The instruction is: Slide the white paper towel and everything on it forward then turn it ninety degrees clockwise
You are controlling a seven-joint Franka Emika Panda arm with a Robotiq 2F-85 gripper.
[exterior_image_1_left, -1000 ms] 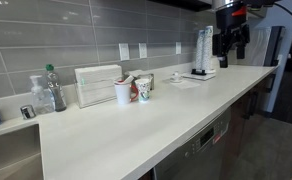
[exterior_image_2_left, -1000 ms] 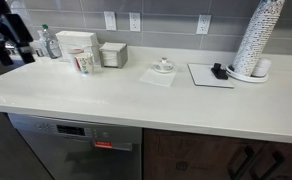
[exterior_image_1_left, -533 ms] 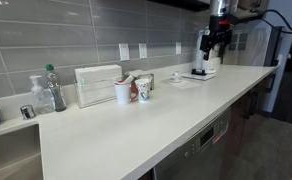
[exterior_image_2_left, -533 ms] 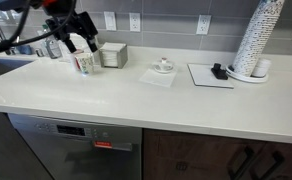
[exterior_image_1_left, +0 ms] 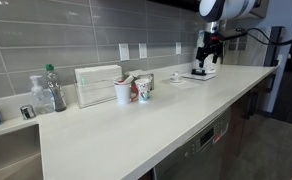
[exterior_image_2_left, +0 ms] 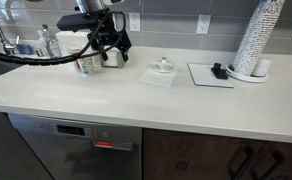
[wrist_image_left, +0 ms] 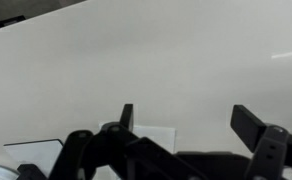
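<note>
The white paper towel [exterior_image_2_left: 158, 77] lies flat on the pale counter near the wall, with the small white cup [exterior_image_2_left: 164, 66] on its saucer base standing on it. Both also show in an exterior view, the towel [exterior_image_1_left: 184, 81] and the cup [exterior_image_1_left: 176, 76]. My gripper [exterior_image_2_left: 114, 47] hangs open and empty above the counter, to one side of the towel and apart from it, nearer to it than to the white mug and the patterned paper cup. It also shows in an exterior view [exterior_image_1_left: 207, 50]. In the wrist view the gripper [wrist_image_left: 186, 120] has its jaws wide apart, and a pale square, the towel [wrist_image_left: 152, 138], lies beyond them. The cup is hidden there.
A white mug with a red handle, a patterned paper cup and a white ribbed box [exterior_image_2_left: 76, 42] stand by the wall. A dark-edged mat [exterior_image_2_left: 211, 76] with a small black object and a tall stack of cups [exterior_image_2_left: 258, 38] lie beyond the towel. A bottle [exterior_image_1_left: 53, 88] stands far off.
My gripper has travelled along the counter toward the towel and cup, and has come lower. The towel and cup have not moved.
</note>
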